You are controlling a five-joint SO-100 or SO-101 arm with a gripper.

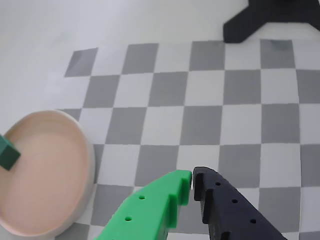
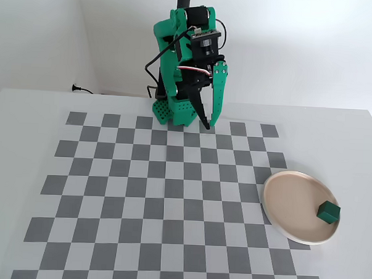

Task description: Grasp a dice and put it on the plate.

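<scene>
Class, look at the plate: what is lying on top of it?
One dark green dice sits on the plate, near its rim. The table under the plate is covered.

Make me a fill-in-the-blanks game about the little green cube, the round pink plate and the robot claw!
1. The small dark green cube lies on the round pinkish-beige ____.
2. The arm's two-finger gripper holds ____; its fingertips are together.
3. One gripper finger is bright green, the other is ____.
4. The mat under the plate has grey and white ____.

Missing words: plate; nothing; black; squares
</scene>
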